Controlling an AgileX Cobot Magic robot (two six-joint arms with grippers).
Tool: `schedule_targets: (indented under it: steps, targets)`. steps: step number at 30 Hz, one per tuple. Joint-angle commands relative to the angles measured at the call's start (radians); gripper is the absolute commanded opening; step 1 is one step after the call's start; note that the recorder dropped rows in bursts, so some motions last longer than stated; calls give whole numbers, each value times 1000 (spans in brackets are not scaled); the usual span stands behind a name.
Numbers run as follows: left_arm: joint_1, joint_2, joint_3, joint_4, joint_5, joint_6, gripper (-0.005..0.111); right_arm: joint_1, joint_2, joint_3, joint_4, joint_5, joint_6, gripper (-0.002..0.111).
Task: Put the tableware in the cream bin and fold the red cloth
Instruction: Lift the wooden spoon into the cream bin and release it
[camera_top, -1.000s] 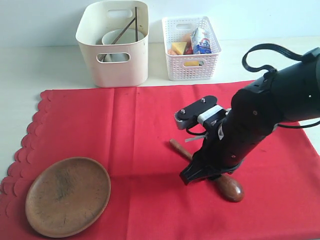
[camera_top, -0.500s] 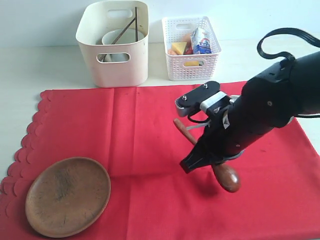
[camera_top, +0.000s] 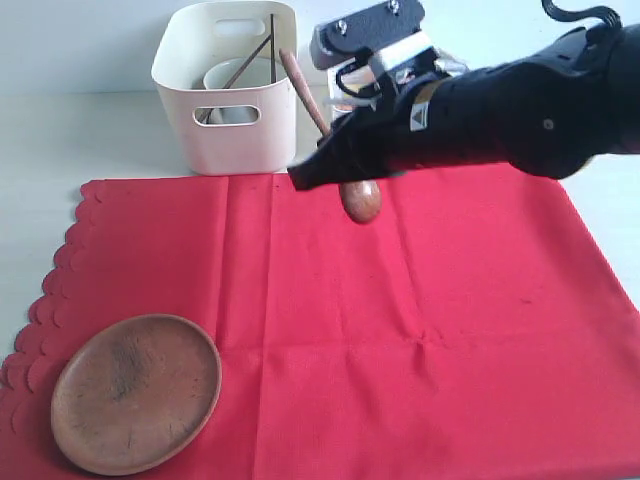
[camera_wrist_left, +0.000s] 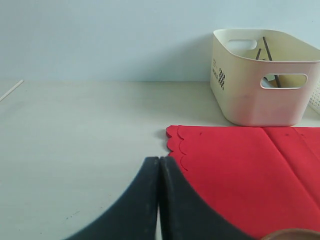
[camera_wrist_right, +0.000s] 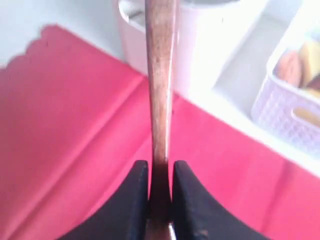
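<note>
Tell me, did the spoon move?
Yes. The spoon was lying on the cloth's right half; now it is lifted up, right beside the bin.

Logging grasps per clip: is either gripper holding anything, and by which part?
Right gripper clamps the dark wooden spoon by its handle, near the bowl end. Left gripper is shut, empty.

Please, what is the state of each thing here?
cream bin: upright, bowl and chopsticks inside.
wooden spoon: in the air, gripped.
right gripper: shut on wooden spoon.
left gripper: shut, empty.
red cloth: spread flat, unfolded.
wooden plate: lying on red cloth.
</note>
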Motion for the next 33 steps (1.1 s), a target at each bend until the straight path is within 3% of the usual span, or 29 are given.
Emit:
schedule_targets:
  steps: [1,7,26,30,33]
  targets:
    - [-5,-6,-3,1,-6,-2,3,1,68,-88,-7,-138,-4,0]
    - [-5,-6,-3,1,-6,-2,3,1,226,-281,-72,-194,-11,0]
    - [-5,-6,-3,1,-6,-2,3,-38,710,-989,-34,-209,-22,1]
    - [-5,-6,-3,1,-6,-2,3,-57,770,-1053,76,-206,-22,16]
    - [-5,-6,-3,1,-6,-2,3,-59,798,-1071,148,-205,-22,36]
